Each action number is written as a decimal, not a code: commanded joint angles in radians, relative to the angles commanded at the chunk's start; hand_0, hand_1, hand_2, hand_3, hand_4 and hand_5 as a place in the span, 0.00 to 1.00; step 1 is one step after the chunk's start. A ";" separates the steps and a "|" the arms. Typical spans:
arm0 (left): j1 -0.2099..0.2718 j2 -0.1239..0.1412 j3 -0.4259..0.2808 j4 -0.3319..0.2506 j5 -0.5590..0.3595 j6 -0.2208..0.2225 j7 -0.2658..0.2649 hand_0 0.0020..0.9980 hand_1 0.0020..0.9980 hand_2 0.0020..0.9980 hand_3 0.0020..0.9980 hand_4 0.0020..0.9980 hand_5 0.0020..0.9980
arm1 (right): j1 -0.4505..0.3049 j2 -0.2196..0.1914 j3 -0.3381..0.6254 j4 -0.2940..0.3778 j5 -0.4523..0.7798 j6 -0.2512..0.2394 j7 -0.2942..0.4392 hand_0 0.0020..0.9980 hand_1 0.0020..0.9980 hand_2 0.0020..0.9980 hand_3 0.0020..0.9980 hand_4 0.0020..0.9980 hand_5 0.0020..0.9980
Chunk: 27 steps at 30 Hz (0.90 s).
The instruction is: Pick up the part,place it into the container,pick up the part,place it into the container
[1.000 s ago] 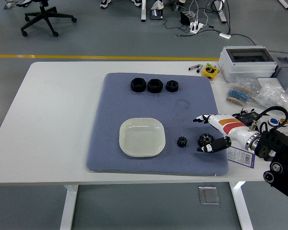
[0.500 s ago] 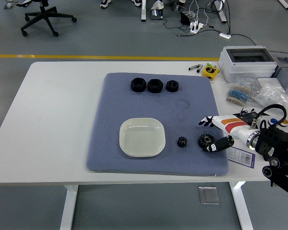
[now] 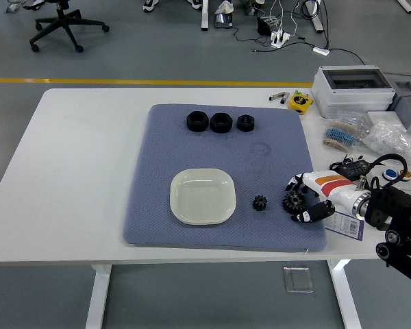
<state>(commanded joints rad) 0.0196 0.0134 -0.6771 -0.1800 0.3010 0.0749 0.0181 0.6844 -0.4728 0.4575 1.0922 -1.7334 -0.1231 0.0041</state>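
Two black gears lie on the blue-grey mat [image 3: 192,147] to the right of the white square dish [image 3: 202,196], which holds nothing. The small gear [image 3: 260,203] lies apart from the hand. At the mat's right edge lies the large gear [image 3: 292,199]. My right hand [image 3: 300,201] has come in from the right and straddles it: the fingers [image 3: 292,184] are just beyond it and the thumb [image 3: 303,217] just in front, still spread, with the gear flat on the mat. My left arm is out of view.
Three black nuts [image 3: 221,123] sit in a row at the mat's far edge. On the table's right side are a grey box [image 3: 353,86], a yellow part [image 3: 300,102], bagged small parts [image 3: 342,137], cables and a label card [image 3: 346,223].
My right hand has drawn its fingers in and moved slightly toward the near edge, now bracketing the large gear more tightly. Both gears stay where they were.
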 joint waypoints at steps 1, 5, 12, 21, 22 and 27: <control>0.000 0.000 0.002 0.000 -0.002 0.000 -0.001 0.86 0.82 0.85 0.61 0.55 0.78 | 0.000 0.000 -0.001 0.000 -0.002 -0.003 0.003 0.39 0.49 0.59 0.61 0.87 0.25; 0.000 0.001 0.026 0.000 -0.028 0.000 -0.005 0.86 0.82 0.85 0.61 0.55 0.78 | 0.004 0.003 -0.005 -0.008 -0.025 -0.012 0.010 0.33 0.41 0.53 0.52 0.72 0.17; -0.001 0.002 0.048 0.000 -0.048 -0.001 -0.008 0.86 0.82 0.85 0.61 0.55 0.78 | 0.007 0.005 -0.007 -0.009 -0.045 -0.009 0.012 0.25 0.36 0.50 0.50 0.62 0.14; 0.000 0.003 0.054 0.000 -0.051 0.000 -0.007 0.86 0.82 0.85 0.61 0.55 0.78 | 0.005 -0.001 0.002 0.005 -0.045 0.001 0.031 0.18 0.30 0.48 0.49 0.54 0.14; 0.000 0.003 0.053 0.000 -0.048 0.000 -0.006 0.86 0.82 0.85 0.61 0.55 0.78 | 0.004 -0.003 0.004 0.010 -0.044 -0.001 0.031 0.18 0.30 0.48 0.49 0.54 0.14; 0.002 0.007 0.047 0.000 -0.035 -0.003 -0.002 0.86 0.82 0.85 0.61 0.55 0.78 | 0.001 -0.013 0.012 0.047 -0.045 0.006 0.036 0.14 0.25 0.46 0.48 0.48 0.14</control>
<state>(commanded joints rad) 0.0211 0.0207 -0.6303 -0.1800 0.2660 0.0718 0.0158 0.6856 -0.4858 0.4693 1.1387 -1.7786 -0.1171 0.0401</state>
